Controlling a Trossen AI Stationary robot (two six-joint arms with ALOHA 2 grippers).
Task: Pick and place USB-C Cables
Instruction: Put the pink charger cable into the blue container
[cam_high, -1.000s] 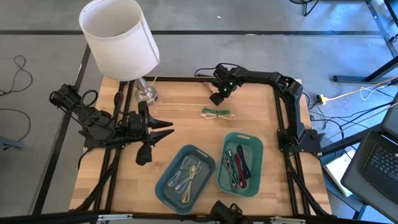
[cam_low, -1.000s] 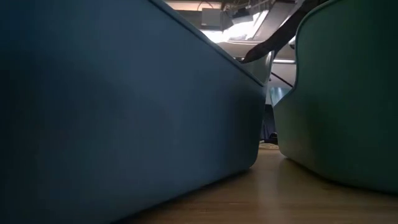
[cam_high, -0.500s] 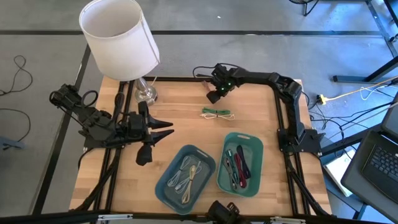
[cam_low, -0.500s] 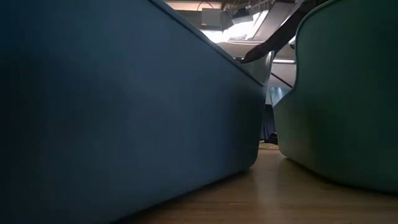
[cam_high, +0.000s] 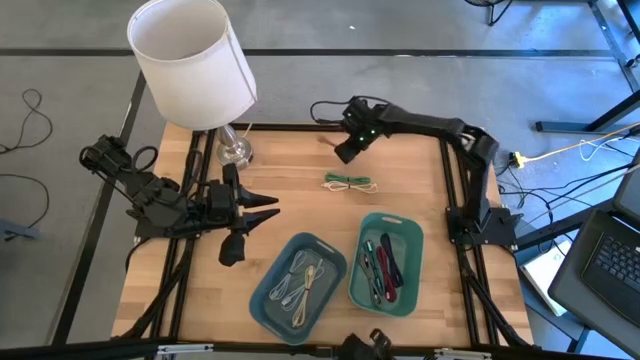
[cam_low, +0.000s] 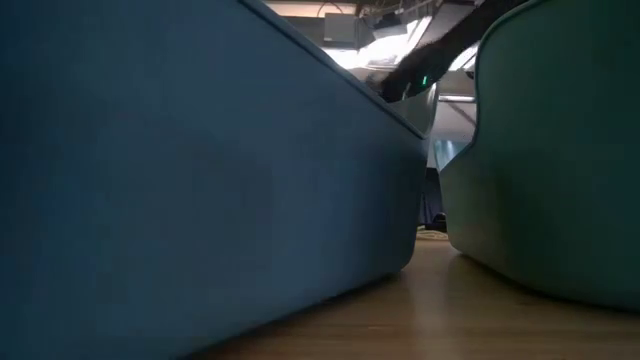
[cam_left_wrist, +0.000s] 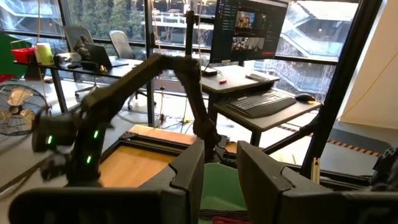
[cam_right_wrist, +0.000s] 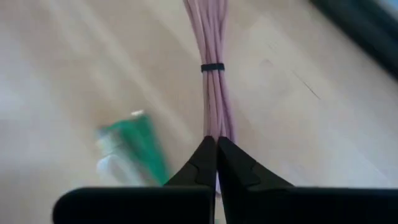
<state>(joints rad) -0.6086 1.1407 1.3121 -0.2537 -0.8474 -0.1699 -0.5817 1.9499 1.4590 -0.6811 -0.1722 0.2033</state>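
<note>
Reaching over the far edge of the light wooden desk (cam_high: 190, 280), the right gripper (cam_high: 343, 153) of the dark two-armed robot hangs with its two black fingers (cam_right_wrist: 205, 163) pressed together. Its wrist view shows a pale pink bundled cord (cam_right_wrist: 212, 74), bound by a thin black tie, running straight out from the shut tips; whether the tips nip the cord's near end or merely sit over it cannot be told. A blurred green piece (cam_right_wrist: 130, 146) and a white one lie just beside that cord.

Taking the white drum-shaded lamp on its clear glass base (cam_high: 192, 58) at the desk's far left corner as the marker: two coiled USB-C cables (cam_high: 349, 182), one green and one white, lie loose on the wood to the lamp's right, near the right gripper. Nearer the front edge and further right of the lamp sit two rounded plastic trays, close together. The blue tray (cam_high: 262, 298) holds pale grey, white and beige cords (cam_high: 300, 283); the teal-green tray (cam_high: 411, 236) beside it holds darker red, green and brown cords (cam_high: 381, 265). From desk height, the two trays' walls fill the picture.

Just in front of the lamp, on the desk's left side, the left gripper (cam_high: 268, 207) waits, pointing toward the trays, its dark fingers (cam_left_wrist: 189, 171) held part-way apart with nothing between them.
</note>
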